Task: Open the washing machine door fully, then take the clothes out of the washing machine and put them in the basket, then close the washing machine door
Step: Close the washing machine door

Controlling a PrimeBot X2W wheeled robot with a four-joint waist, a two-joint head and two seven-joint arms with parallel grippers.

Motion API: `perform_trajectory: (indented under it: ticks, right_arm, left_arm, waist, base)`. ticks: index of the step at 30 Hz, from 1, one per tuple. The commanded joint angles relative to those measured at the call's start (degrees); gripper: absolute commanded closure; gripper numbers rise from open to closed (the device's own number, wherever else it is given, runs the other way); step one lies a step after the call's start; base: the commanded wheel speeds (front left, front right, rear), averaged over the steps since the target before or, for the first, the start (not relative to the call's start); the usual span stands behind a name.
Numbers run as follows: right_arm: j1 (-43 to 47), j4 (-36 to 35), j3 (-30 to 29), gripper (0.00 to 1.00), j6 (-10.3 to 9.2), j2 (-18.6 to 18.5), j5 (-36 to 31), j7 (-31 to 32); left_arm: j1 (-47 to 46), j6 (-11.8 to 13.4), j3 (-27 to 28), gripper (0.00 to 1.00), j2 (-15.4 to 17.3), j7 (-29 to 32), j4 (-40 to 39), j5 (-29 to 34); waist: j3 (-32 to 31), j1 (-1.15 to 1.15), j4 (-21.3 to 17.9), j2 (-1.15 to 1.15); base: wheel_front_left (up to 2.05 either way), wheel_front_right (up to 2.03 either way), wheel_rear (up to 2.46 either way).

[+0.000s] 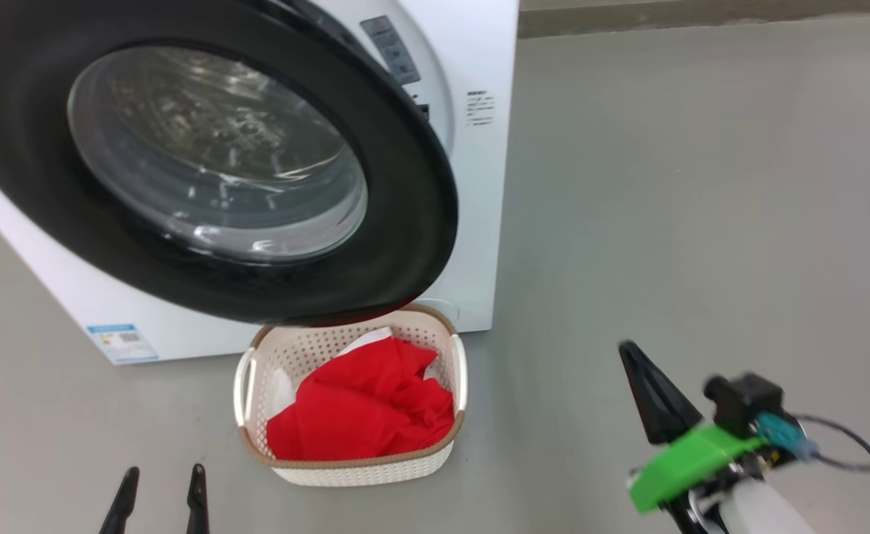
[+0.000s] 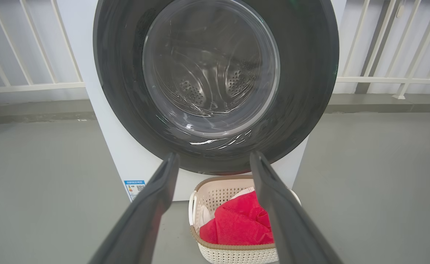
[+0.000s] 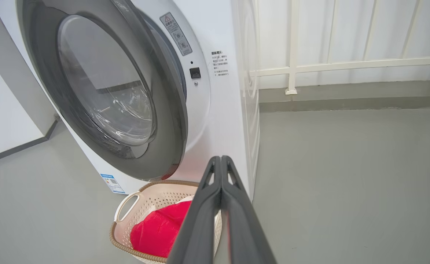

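Red clothes (image 1: 364,408) with a little white among them lie heaped in the basket (image 1: 360,466), which stands on the grey floor (image 1: 664,185) just in front of the washing machine (image 1: 490,185), towards its right corner. The washing machine door (image 1: 19,148) stands partly open, its black rim hanging over the far end of the basket. In the right wrist view a gap shows between the door's right edge and the machine's white front. Through the glass bowl the perforated steel drum (image 2: 236,80) can be seen. The left gripper (image 1: 165,469) hovers near, left of the basket, its fingers spread wide and holding nothing. The right gripper (image 1: 631,352) hangs right of the basket, well apart from it, its fingers pressed together on nothing. A white railing (image 3: 346,66) runs behind the machine
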Motion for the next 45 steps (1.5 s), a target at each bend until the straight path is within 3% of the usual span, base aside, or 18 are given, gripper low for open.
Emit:
perform_trajectory:
  ticks: [1,19,30,45]
  right_arm:
    - [-3.55,0.24,2.03,1.00,0.37,0.19,0.60,-0.37]
    - [-27.99,15.09,15.10,1.00,0.37,0.89,6.95,-0.37]
    - [-38.13,18.64,15.74,1.00,0.37,-0.42,9.15,-0.37]
    - [-48.67,23.25,16.73,1.00,0.37,-3.37,13.17,-0.37]
  left_arm:
    - [-2.82,0.12,1.51,0.00,0.13,-0.69,-1.57,0.12]
    - [-7.15,1.00,-2.56,0.00,0.12,-0.69,-3.13,-2.45]
    - [-10.46,1.44,-5.55,0.00,0.12,-0.69,-2.12,-4.26]
    - [-15.89,0.20,-7.32,0.00,0.12,-0.69,-0.80,-5.34]
  waist:
    - [0.81,0.00,1.16,0.00]
    - [6.65,0.00,10.48,0.00]
    - [11.69,0.00,15.27,0.00]
    - [17.47,0.00,16.84,0.00]
  base:
    - [0.00,0.00,0.00]
    - [0.00,0.00,0.00]
    - [0.00,0.00,0.00]
    - [0.00,0.00,0.00]
